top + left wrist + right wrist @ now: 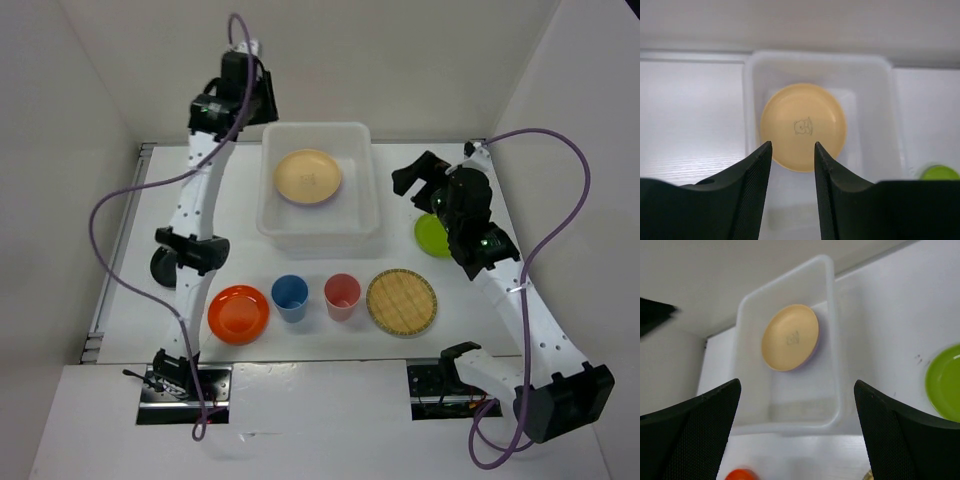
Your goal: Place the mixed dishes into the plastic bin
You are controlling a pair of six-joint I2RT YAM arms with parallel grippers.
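- Plastic bin [320, 228]: stands at the far middle of the white desk [245, 258]; translucent, with rounded corners.
- Pale yellow plate [308, 176]: lies face up inside the bin, on top of a purple plate [818, 347] that shows only as a thin edge.
- Left end effector [792, 145]: hangs by the bin's far left corner with fingers [757, 172] partly spread, pinching nothing; frames the yellow plate in the gap between them.
- Right end effector [797, 383]: hovers just right of the bin, jaws spread wide, holding nothing.
- Lime green plate [430, 238]: sits on the desk right of the bin, partly hidden under the right arm [500, 270].
- Near row in front of the bin, left to right: holds an orange plate [238, 313], a blue cup [290, 297], a pink-red cup [342, 296] and a woven tan disc [402, 302]; both cups upright, none touching.
- Black plate [163, 266]: peeks out from behind the left arm [195, 215] at the desk's left side.
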